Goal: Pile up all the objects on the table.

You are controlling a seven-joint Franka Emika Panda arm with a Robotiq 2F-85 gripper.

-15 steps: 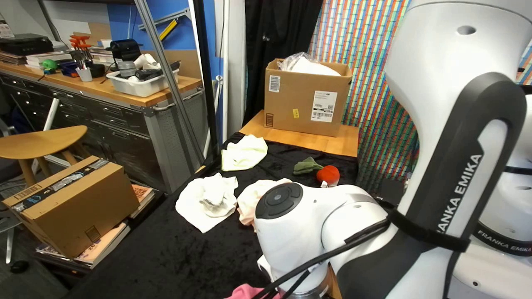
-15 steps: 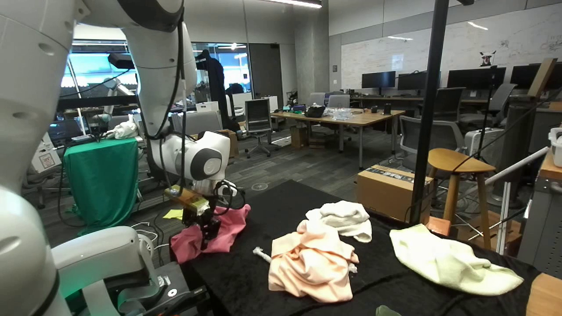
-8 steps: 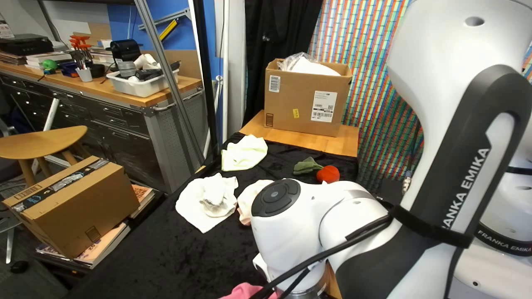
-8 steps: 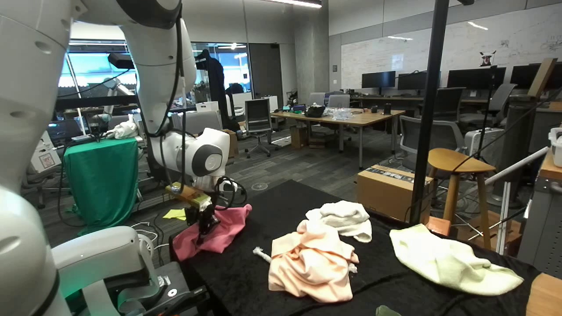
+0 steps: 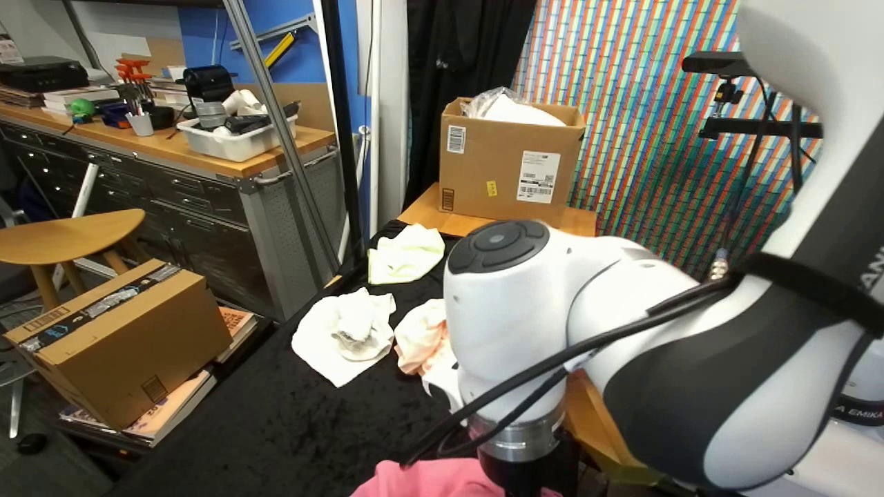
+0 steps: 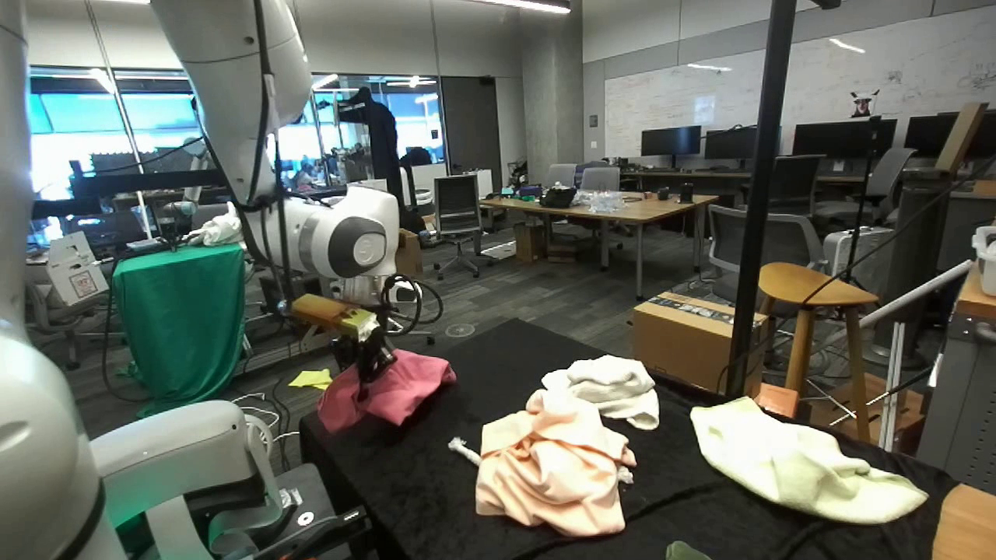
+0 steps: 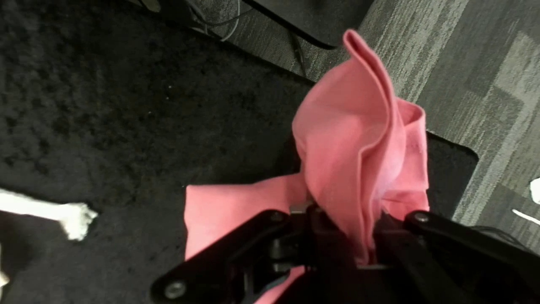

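Read: "EMIKA" on 1 black band [image 5: 858, 413]; 1 carton [image 5: 483, 162] bore a label [image 5: 538, 177] too small to read. Surface: black-covered tabletop [image 5: 297, 428]; beyond stood 1 wooden stool [image 6: 817, 284]. Cloth count, 4: 1 white cloth [image 6: 603, 385], 1 peach cloth [image 6: 552, 467] and 1 pale green cloth [image 6: 801, 463] lay there; my tool [image 7: 348, 240] clasped 1 pink cloth [image 7: 346, 139] over the tabletop's edge.

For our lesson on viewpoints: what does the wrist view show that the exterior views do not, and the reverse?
Only the wrist view: folded edges of the pink cloth gathered inside the gripper, seen close up.

Only the exterior views: the white cloth, pale green cloth and wooden stool.

Shared: the gripper, the pink cloth and the black table cover; the frayed rope end shows in the wrist view and in an exterior view.
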